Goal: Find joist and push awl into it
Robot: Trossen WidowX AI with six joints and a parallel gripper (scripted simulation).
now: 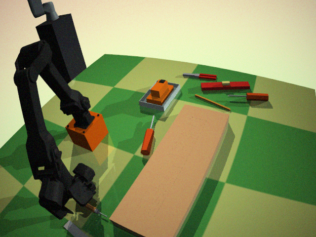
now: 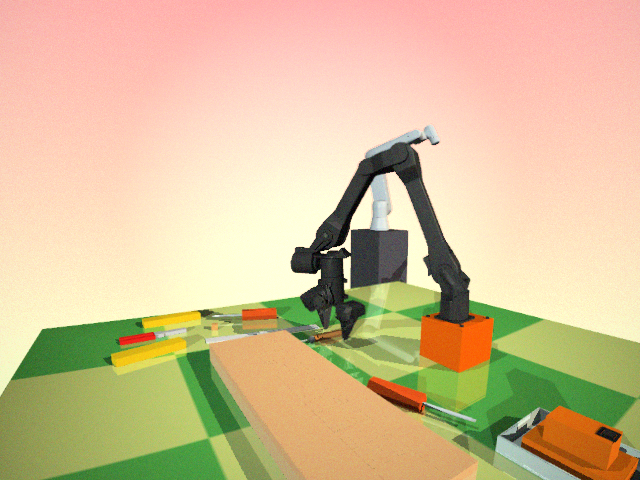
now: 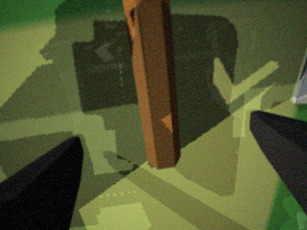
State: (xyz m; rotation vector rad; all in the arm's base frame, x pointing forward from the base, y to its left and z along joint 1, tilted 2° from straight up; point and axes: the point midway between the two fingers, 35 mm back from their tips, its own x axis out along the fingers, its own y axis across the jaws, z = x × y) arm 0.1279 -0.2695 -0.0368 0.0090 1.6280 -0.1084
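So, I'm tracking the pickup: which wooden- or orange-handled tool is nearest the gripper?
The awl, brown-handled, lying between the open fingers; the orange-handled screwdrivers lie farther off.

No lettering, label, brand, number or sign can be read on anything in the three views.

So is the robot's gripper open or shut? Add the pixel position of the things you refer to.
Open: its fingers stand wide apart, with the awl's handle (image 3: 155,96) between them, untouched.

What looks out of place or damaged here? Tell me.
Nothing stands out. The stud finder sits in the tray, the panel shows no visible damage, and the awl lies beside it, under the open tool.
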